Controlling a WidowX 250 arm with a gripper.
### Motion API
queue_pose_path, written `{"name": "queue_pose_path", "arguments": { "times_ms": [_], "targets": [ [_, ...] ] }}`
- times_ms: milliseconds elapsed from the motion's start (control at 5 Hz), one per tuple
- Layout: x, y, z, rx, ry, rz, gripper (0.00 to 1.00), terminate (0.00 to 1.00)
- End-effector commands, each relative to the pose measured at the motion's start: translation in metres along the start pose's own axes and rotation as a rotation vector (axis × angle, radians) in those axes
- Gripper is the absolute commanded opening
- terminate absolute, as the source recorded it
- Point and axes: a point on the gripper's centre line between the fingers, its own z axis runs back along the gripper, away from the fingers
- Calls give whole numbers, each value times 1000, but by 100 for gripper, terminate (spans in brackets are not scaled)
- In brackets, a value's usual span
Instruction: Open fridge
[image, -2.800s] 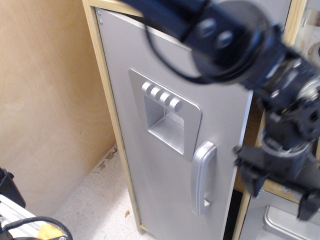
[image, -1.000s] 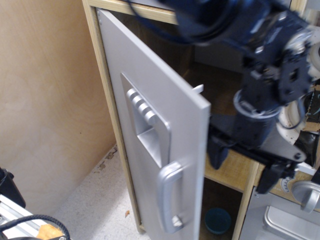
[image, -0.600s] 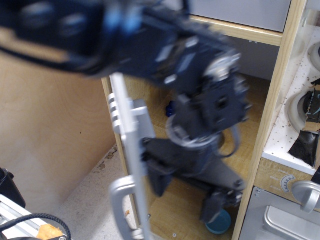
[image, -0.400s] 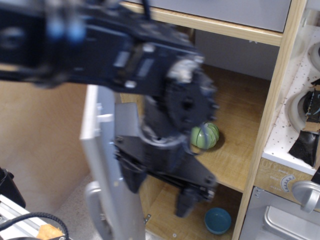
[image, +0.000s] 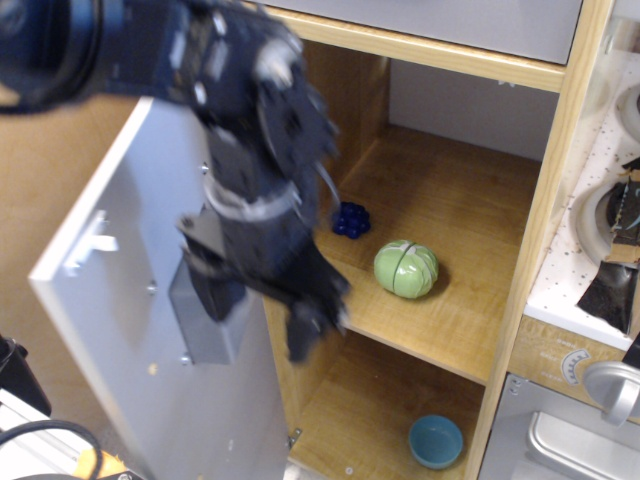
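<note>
The fridge (image: 545, 190) is a tall light-wood cabinet. Its flat grey door (image: 130, 340) is swung wide open to the left and shows its inner face; the handle and dispenser panel are hidden on the far side. My black gripper (image: 256, 316) hangs in front of the open doorway, right beside the door's inner face, with its two fingers (image: 304, 336) spread apart and nothing between them. I cannot tell whether it touches the door.
Inside, a green ball (image: 406, 269) and a small blue object (image: 350, 219) sit on the wooden shelf (image: 450, 325). A blue bowl (image: 436, 441) lies on the fridge floor. A silver oven door (image: 565, 445) with a round knob (image: 606, 385) is at the lower right. A plywood wall is at the left.
The door went from slightly ajar to swung wide open to the left. My arm swept from the right side across to the left, on the door's inner side, following it.
</note>
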Motion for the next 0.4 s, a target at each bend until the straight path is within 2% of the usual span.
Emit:
{"name": "queue_pose_path", "arguments": {
  "times_ms": [0, 200],
  "targets": [
    [35, 39, 9, 24, -90, -35, 100, 0],
    [39, 44, 9, 42, -118, -16, 100, 100]
  ]
}}
